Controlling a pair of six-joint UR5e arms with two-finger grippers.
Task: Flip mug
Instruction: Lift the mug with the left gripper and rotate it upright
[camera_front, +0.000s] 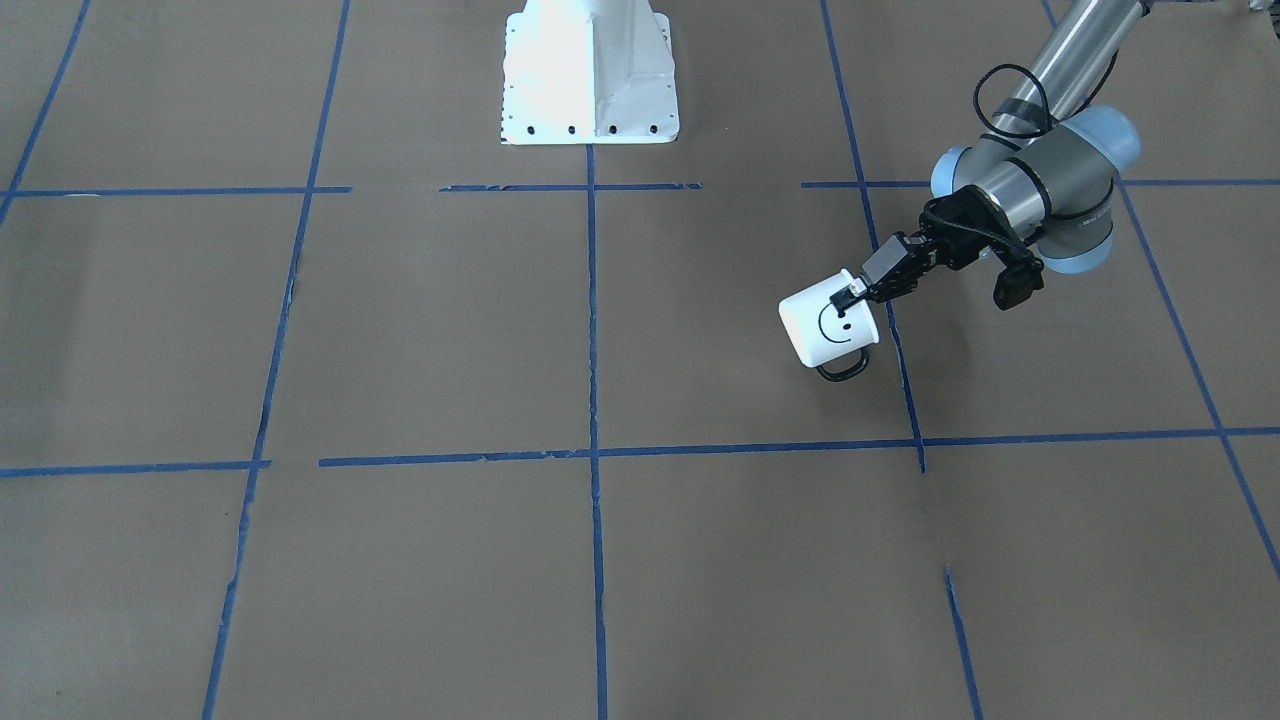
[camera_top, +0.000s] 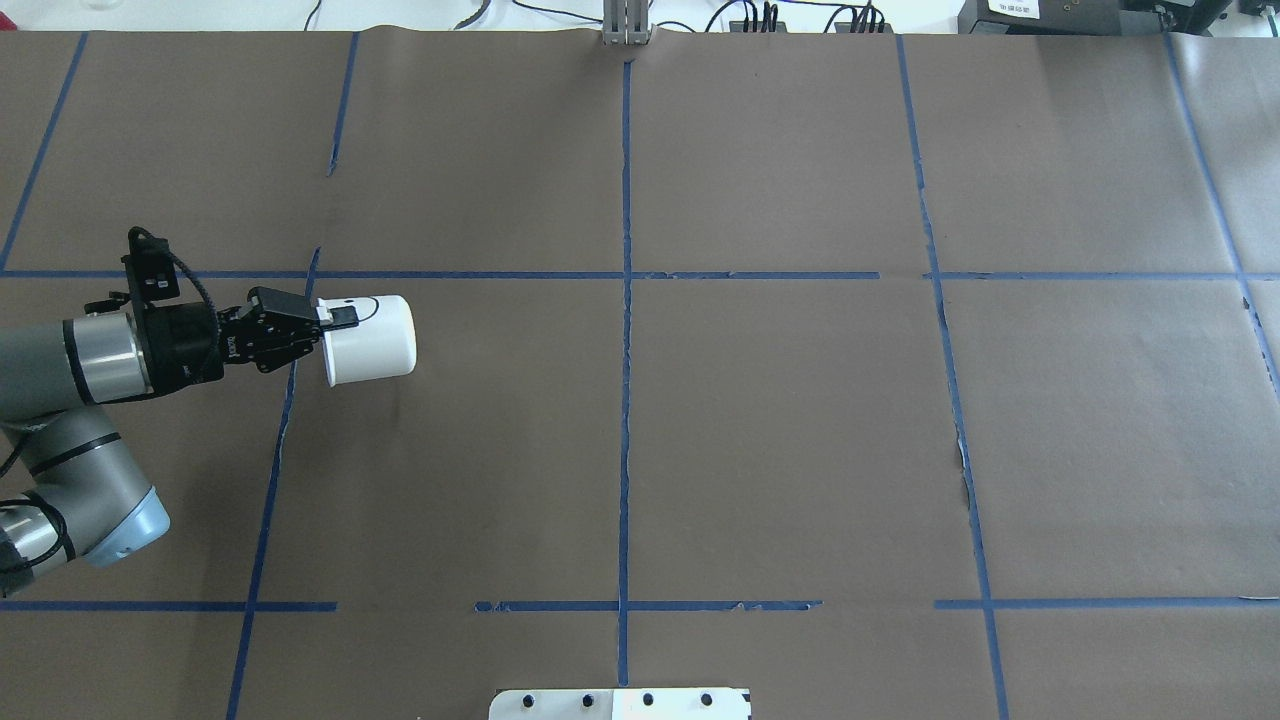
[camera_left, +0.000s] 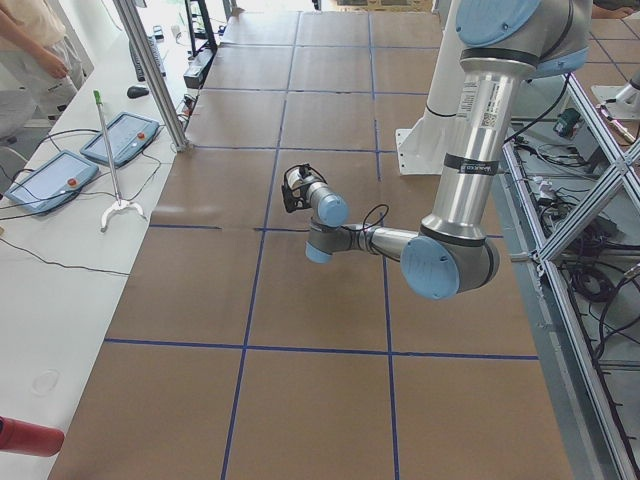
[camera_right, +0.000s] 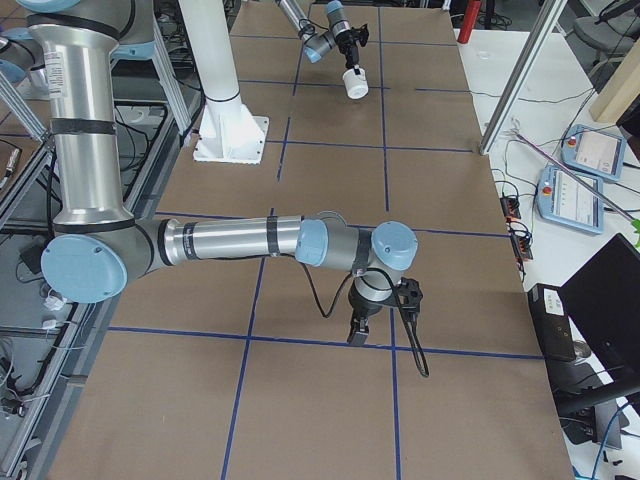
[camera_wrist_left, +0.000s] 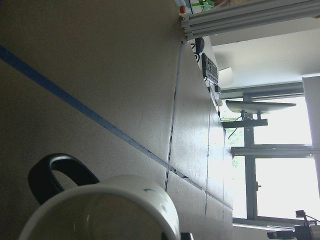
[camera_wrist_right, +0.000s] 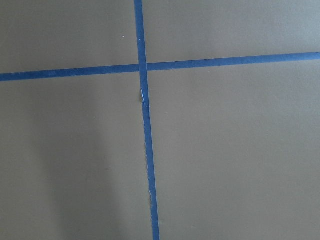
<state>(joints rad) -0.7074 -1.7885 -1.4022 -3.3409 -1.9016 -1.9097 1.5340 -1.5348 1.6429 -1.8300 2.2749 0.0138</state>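
The mug (camera_front: 828, 328) is pinched at its rim by the left jaws, closed tight on the wall. It is held tipped sideways, base pointing away from them, handle (camera_front: 843, 368) clear of the grip. The right jaws' state cannot be told; only worktop (camera_wrist_right: 225, 150) is shown beneath them.

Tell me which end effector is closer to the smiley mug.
Left. The left end effector grips the mug at its rim; the right end effector hangs far away, near the table's opposite end.
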